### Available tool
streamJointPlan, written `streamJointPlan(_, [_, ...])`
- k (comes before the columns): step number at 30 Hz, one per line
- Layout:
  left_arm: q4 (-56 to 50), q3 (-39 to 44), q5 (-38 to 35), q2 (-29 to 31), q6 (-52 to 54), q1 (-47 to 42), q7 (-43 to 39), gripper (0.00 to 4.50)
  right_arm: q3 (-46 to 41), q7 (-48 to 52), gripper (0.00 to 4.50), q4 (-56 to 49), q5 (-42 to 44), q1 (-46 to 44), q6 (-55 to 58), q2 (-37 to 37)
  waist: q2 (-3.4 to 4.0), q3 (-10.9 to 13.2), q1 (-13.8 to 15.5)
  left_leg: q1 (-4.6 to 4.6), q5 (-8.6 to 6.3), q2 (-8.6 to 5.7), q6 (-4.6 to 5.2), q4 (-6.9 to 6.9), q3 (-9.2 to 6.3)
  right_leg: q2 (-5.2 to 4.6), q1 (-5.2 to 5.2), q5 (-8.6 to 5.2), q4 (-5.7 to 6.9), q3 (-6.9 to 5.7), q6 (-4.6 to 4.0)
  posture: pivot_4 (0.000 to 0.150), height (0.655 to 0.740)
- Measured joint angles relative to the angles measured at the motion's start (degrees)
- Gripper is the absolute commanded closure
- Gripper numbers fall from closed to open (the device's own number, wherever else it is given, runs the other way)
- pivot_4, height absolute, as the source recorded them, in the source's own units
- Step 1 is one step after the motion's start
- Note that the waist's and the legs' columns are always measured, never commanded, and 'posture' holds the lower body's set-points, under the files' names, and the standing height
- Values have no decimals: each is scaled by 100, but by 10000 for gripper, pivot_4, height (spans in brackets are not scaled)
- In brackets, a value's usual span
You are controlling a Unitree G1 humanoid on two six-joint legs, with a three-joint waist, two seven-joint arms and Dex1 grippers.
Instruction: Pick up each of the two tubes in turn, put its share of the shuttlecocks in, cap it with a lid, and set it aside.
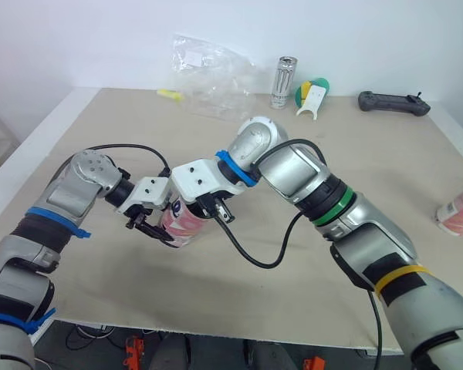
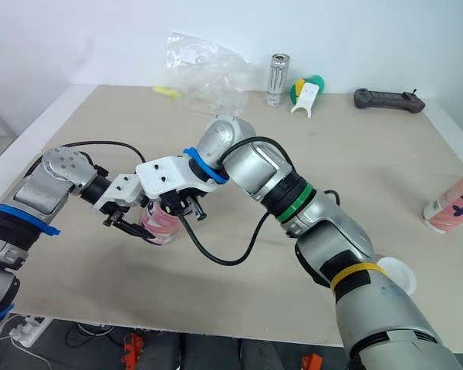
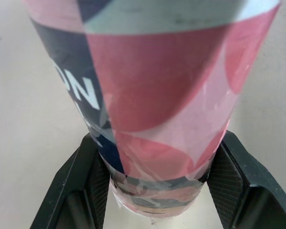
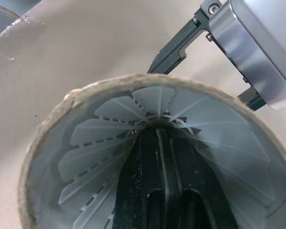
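At centre-left of the table (image 1: 386,146), the left gripper (image 1: 159,228) clamps tube 1 (image 1: 184,223). Its two black fingers (image 3: 88,188) press opposite sides near the lower end. Print: pink, navy and white shapes under glossy film. Legible lettering: "ON", white on navy; the rest is cut off. Long axis is steep, slightly tilted, w/ the open mouth up toward the right gripper (image 4: 158,143). Mouth rim is raw cardboard, a bit frayed. Right fingers lie together, w/ a thin seam between them. They reach into the mouth, inside the skirt of a white shuttlecock (image 4: 97,138) seated in the bore, skirt toward the mouth. Tube 2 (image 2: 450,204) has similar print w/ a navy cross mark. It is at the right table edge, well apart. White lid (image 2: 395,274) sits near the front edge beside the right arm. Rear: can (image 1: 282,81) w/ a dark claw-type logo; wording not legible.
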Motion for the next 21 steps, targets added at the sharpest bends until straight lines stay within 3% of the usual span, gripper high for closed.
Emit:
streamJointPlan(6, [-38,23,-4,-7,33,6,37,19871,-477,369,44021,266,421,-39,256,-56,-2,7,9,-1,1,7,-1,2,-8,14,-11,-12,31,-3,-11,1500,7400])
streamJointPlan(13, [-52,60,6,-76,36,13,-7,19871,-990,492,44021,-515,1327,-287,664,-1180,-3,10,28,-13,-1,-7,-4,-1,-8,-6,-15,-15,22,-6,-15,1500,7400])
streamJointPlan(20, [-43,389,2,-384,33,187,38,19871,-1398,451,44021,-1531,1372,526,915,-2350,-5,11,90,-29,-1,-17,-5,7,-9,-20,-16,-23,19,-10,-5,1500,7400])
streamJointPlan(21, [-42,477,-12,-533,40,236,92,19871,-1572,391,41565,-1673,1395,683,998,-2560,-6,12,96,-33,-1,-20,-5,8,-9,-24,-18,-21,18,-9,-5,1500,7400])
